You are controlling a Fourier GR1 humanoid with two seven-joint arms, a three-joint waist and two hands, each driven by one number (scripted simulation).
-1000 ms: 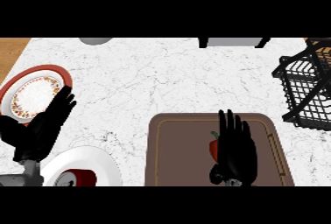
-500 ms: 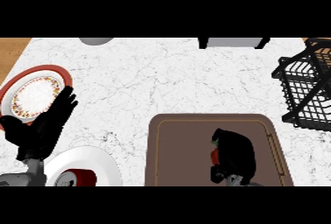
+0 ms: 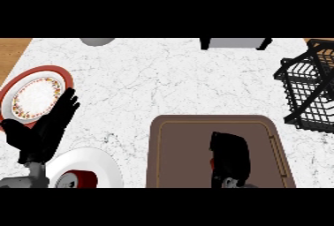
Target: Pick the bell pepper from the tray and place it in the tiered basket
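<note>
The brown tray [image 3: 177,152] lies at the counter's near edge, right of centre. My right hand [image 3: 229,155] is on it with its fingers curled down over the spot where the red bell pepper lay. The hand hides the pepper almost entirely. The black wire tiered basket [image 3: 312,88] stands at the right edge, beyond the tray and well apart from the hand. My left hand [image 3: 47,129] rests open at the left, fingers pointing up, between two plates.
A red-rimmed patterned plate [image 3: 36,95] sits at the far left. A white plate [image 3: 98,164] holding a red item [image 3: 77,178] is at the bottom left. A grey bowl [image 3: 98,41] and a grey box [image 3: 235,43] stand along the back edge.
My right hand's fingers, stretched flat over the pepper a second ago, have curled down around it. The pepper's red side is now covered. The left hand has barely moved.
</note>
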